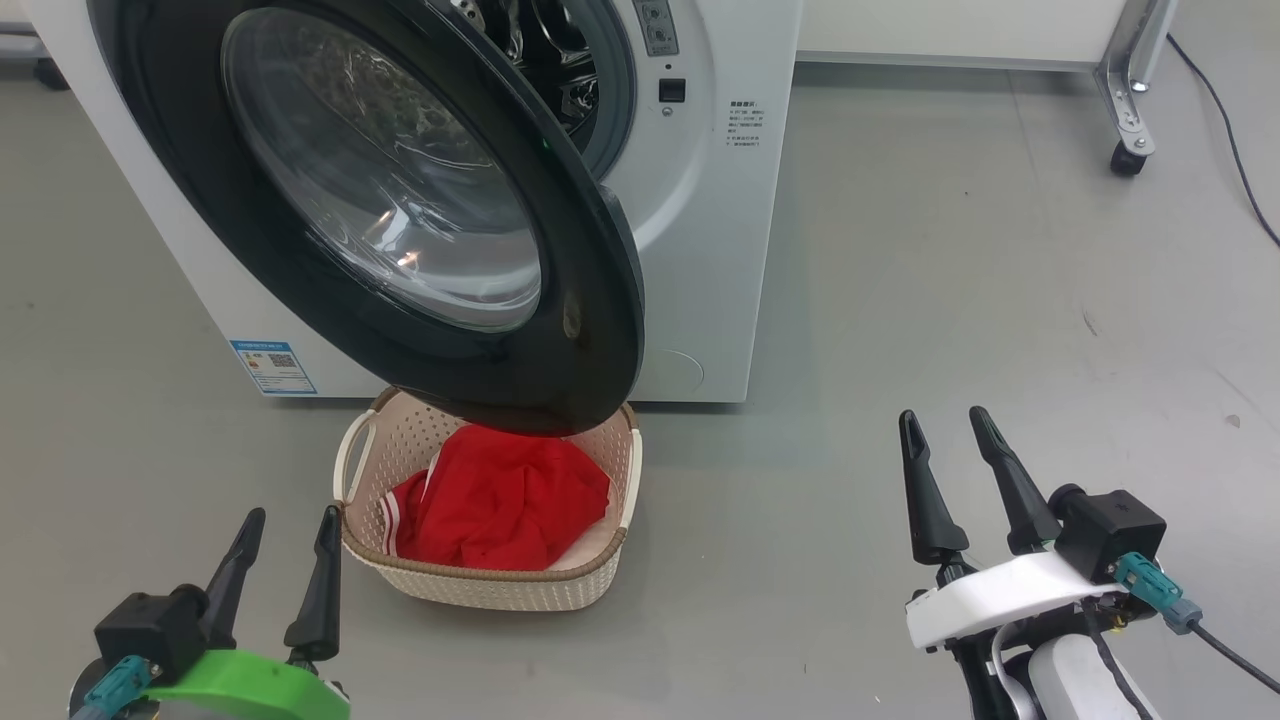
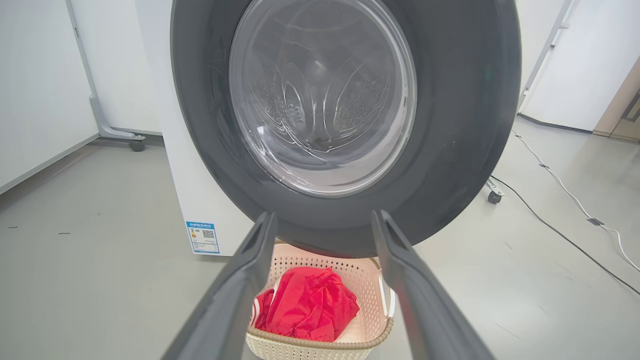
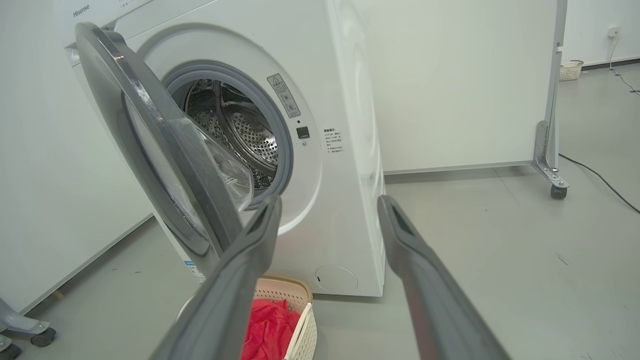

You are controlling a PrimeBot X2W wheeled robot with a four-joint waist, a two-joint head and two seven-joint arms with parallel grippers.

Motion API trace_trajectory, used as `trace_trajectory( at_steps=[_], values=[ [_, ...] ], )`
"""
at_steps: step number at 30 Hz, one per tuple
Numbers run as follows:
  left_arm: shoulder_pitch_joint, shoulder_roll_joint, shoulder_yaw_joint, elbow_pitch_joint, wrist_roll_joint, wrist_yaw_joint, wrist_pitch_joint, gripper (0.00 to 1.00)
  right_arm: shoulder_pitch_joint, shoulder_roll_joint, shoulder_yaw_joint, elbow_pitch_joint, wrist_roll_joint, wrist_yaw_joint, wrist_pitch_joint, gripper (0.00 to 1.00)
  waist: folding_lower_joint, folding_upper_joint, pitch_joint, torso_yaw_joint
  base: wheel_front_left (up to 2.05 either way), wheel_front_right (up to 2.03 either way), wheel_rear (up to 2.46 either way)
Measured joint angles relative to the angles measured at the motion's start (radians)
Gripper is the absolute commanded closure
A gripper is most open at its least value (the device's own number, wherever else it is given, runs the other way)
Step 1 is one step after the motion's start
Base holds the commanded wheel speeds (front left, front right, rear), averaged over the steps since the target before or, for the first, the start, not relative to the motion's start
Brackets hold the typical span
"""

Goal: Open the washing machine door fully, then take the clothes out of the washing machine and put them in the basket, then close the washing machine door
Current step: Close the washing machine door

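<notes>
The white washing machine [image 1: 700,230] stands at the top, and its perforated drum [image 3: 240,130] shows behind the door. The glossy black washing machine door [image 1: 590,300] hangs partway open, its lower edge over the back of the basket [image 1: 500,590]. That cream basket sits on the floor with the red clothes [image 1: 500,500] heaped in it. My left gripper [image 1: 292,515] is open and empty at the lower left, just left of the basket. In the left wrist view, my left gripper [image 2: 324,215] faces the door's glass window [image 2: 322,95]. My right gripper [image 1: 943,415] is open and empty over bare floor to the right.
A metal frame leg on a castor [image 1: 1128,150] stands at the back right, with a black cable [image 1: 1230,130] trailing past it. More cables [image 2: 565,200] cross the floor right of the machine. A blue sticker [image 1: 272,366] marks the machine's lower left front.
</notes>
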State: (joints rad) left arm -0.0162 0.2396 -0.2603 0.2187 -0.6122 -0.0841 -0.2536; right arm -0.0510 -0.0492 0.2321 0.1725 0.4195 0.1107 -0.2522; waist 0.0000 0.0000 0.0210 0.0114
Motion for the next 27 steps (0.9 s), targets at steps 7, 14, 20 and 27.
trace_trajectory(
  at_steps=[7,14,20,27],
  values=[
    [0.001,-0.019,0.03,-0.005,0.017,0.005,0.0,0.0,0.001,0.0,0.0,0.0,0.0,0.001,0.0,0.0,0.0,0.0,-0.002,0.0,0.0,0.0,0.0],
    [0.001,-0.041,0.06,-0.026,0.035,0.005,0.0,0.0,0.004,0.0,0.0,0.0,0.0,0.001,0.0,0.0,0.0,0.0,0.0,0.0,0.0,0.0,0.0],
    [0.002,-0.054,0.069,-0.03,0.051,0.002,0.0,0.0,0.005,0.0,0.001,0.0,0.0,0.002,0.0,0.0,0.0,0.0,0.0,-0.001,0.0,0.0,0.0],
    [0.006,-0.067,0.083,-0.033,0.079,-0.006,0.0,0.0,0.005,0.0,0.002,0.001,-0.002,0.002,0.0,0.0,0.0,0.0,-0.001,-0.003,0.0,0.0,0.0]
  ],
)
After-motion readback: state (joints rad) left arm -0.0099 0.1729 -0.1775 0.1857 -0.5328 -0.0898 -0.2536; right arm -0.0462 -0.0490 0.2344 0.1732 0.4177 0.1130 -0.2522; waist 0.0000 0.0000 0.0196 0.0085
